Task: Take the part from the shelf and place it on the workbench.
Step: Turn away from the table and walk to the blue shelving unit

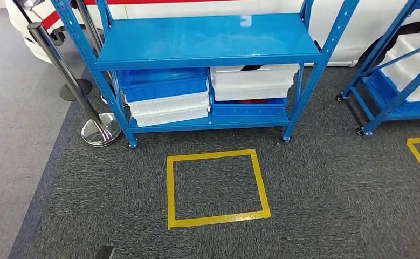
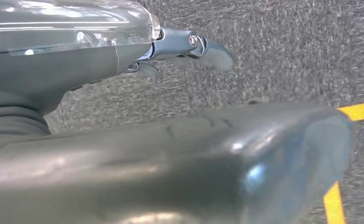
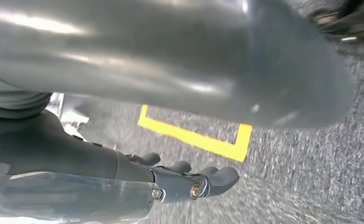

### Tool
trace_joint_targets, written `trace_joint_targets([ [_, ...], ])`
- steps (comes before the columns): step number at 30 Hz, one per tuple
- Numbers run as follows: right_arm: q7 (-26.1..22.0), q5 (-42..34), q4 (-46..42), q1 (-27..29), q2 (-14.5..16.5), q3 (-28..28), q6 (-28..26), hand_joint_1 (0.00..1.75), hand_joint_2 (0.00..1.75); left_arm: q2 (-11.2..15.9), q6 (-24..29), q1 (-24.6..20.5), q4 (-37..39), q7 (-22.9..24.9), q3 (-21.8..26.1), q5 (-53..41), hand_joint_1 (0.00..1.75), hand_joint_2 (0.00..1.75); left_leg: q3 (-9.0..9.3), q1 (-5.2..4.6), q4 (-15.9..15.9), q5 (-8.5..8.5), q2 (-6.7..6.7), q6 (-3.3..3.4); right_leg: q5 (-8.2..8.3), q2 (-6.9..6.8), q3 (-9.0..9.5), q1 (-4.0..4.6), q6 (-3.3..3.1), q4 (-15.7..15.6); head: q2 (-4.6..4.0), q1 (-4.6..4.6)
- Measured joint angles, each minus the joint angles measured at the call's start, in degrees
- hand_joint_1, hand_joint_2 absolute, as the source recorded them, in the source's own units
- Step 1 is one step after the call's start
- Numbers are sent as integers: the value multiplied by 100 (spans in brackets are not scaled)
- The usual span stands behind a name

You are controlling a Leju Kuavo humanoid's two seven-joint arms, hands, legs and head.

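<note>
Each robot hand shows glossy grey thumb, dark fingers, clear cover, silver screws.

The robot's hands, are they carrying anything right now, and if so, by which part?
Nothing is held. The left hand and the right hand both hang over the grey carpet, fingers apart around nothing.

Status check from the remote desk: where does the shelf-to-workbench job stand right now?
Neither hand carries a part: the left hand and right hand hang over grey carpet with nothing in their fingers. The blue shelf stands ahead behind the yellow floor square, bins on its lower tier. I can make out neither the part nor a workbench, so this fits heading to fetch or returning after delivery.
</note>
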Motion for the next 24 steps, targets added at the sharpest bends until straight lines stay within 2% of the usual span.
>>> trace_joint_targets([
  [1,5,21,0,17,-1,5,2,0,0,-6,-3,9,0,0,-1,1,0,0,93,15,0,-78,-56,-12,-148,4,-181,-14,30,84,0,1],
  [2,5,17,0,41,-1,8,-8,0,0,-15,-5,21,0,0,-2,3,0,0,203,36,0,-164,-109,-28,-229,7,-287,-28,54,9,0,1],
  [3,0,-8,1,63,-1,8,-27,0,0,-26,-7,36,0,1,-3,5,0,0,325,60,0,-261,-158,-49,-165,8,-335,-42,74,-213,0,1],
  [4,-7,-41,3,93,-2,7,-50,0,0,-36,-7,54,0,2,-3,9,0,0,438,79,-2,-371,-194,-77,136,10,-358,-56,85,-528,-1,2],
  [5,-15,-65,10,111,-3,4,-70,0,0,-43,-7,69,3,5,-3,16,0,0,552,89,15,-489,-229,-115,559,21,-372,-65,80,-822,-1,1],
  [6,-24,-60,18,117,-4,3,-80,0,0,-47,-6,73,5,9,-3,32,0,0,637,91,8,-595,-262,-162,929,33,-377,-66,56,-1019,-1,3],
  [7,-26,-23,25,110,-5,4,-79,0,0,-48,-6,72,9,14,-3,54,0,0,717,89,-29,-669,-285,-213,1195,36,-379,-55,15,-1114,-1,3],
  [8,-26,34,30,91,-5,16,-69,0,0,-48,-5,60,12,17,-3,74,0,0,770,88,-33,-674,-304,-258,1239,30,-355,-38,-35,-1123,0,2],
  [9,-23,91,28,70,-6,32,-60,0,0,-48,-5,44,13,19,-4,89,0,0,751,89,33,-599,-307,-298,1161,5,-300,-30,-87,-1128,1,1],
  [10,-19,130,28,57,-6,49,-48,0,0,-52,-6,36,13,20,-5,94,0,0,650,91,263,-447,-262,-330,1102,-30,-218,-27,-135,-1174,1,-2],
  [12,-14,155,29,59,-7,68,-34,0,0,-63,-7,24,13,17,-8,89,0,0,167,96,1076,-160,-109,-379,977,-96,16,-33,-207,-1301,1,-5],
  [13,-14,153,31,67,-7,70,-31,0,0,-69,-8,22,13,15,-9,89,0,0,-127,98,1463,-173,-28,-395,908,-118,149,-28,-228,-1362,1,-5],
  [14,-18,142,32,71,-7,72,-39,0,0,-71,-9,21,13,13,-10,90,0,0,-389,98,1717,-350,11,-404,835,-132,284,-21,-239,-1411,1,-5],
  [16,-37,83,33,68,-7,69,-96,0,0,-73,-11,41,13,11,-10,97,0,0,-773,97,1829,-915,27,-396,667,-138,558,-8,-245,-1467,0,-5],
  [17,-49,47,32,64,-7,64,-127,0,0,-73,-11,54,13,11,-10,99,0,0,-888,95,1719,-1096,29,-377,577,-140,692,-2,-245,-1476,0,-5],
  [18,-63,20,32,61,-7,57,-152,0,0,-74,-11,68,13,11,-10,102,0,0,-965,87,1525,-1093,36,-346,486,-145,820,6,-245,-1479,0,-5],
  [19,-74,7,32,61,-7,50,-164,0,0,-74,-11,77,13,11,-10,103,0,0,-1009,75,1272,-878,54,-301,399,-155,937,15,-244,-1482,0,-5],
  [21,-92,2,36,71,-7,43,-169,0,0,-74,-11,102,21,12,-10,105,0,0,-1063,18,746,-59,119,-194,226,-175,1140,40,-220,-1475,-1,-5],
  [22,-101,2,37,68,-7,41,-169,0,0,-78,-11,109,25,12,-10,106,0,0,-1050,-10,591,267,142,-156,143,-179,1220,47,-191,-1479,-1,-5],
  [23,-107,2,37,63,-7,40,-168,0,0,-82,-10,113,28,11,-11,108,0,0,-1028,-32,501,455,147,-126,90,-177,1297,49,-154,-1459,-1,-5],
  [24,-113,2,36,48,-7,40,-167,0,0,-87,-10,102,28,9,-11,109,0,0,-960,-41,478,455,125,-105,73,-174,1351,48,-106,-1433,0,-4],
])
